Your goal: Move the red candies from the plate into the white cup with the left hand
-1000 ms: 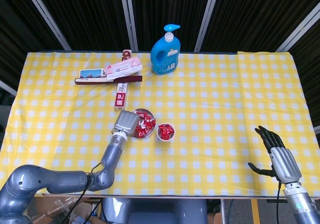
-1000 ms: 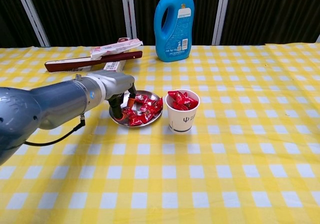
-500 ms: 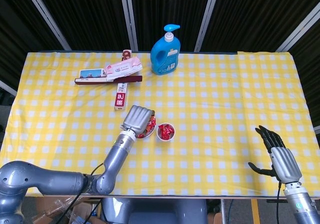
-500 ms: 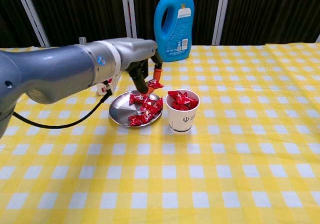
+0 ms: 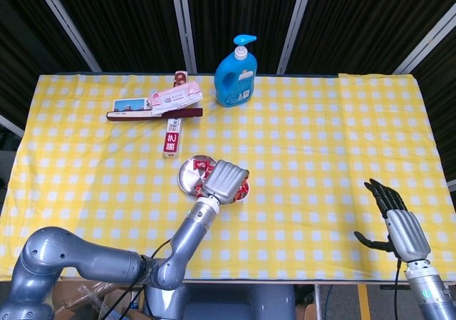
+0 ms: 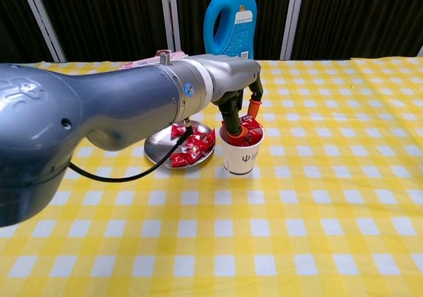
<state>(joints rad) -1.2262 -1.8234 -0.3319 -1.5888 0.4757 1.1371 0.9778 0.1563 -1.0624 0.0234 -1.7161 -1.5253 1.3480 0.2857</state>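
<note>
While over the white cup, robot hand above candies.

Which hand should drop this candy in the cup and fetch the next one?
Left. The left hand is over the white cup, beside the plate of red candies. The right hand sits open at the table's far right edge.

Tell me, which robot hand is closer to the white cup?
Left. The left hand is right above the white cup, fingertips reaching down to the candies at its mouth. The right hand is far away, near the table's right edge.
</note>
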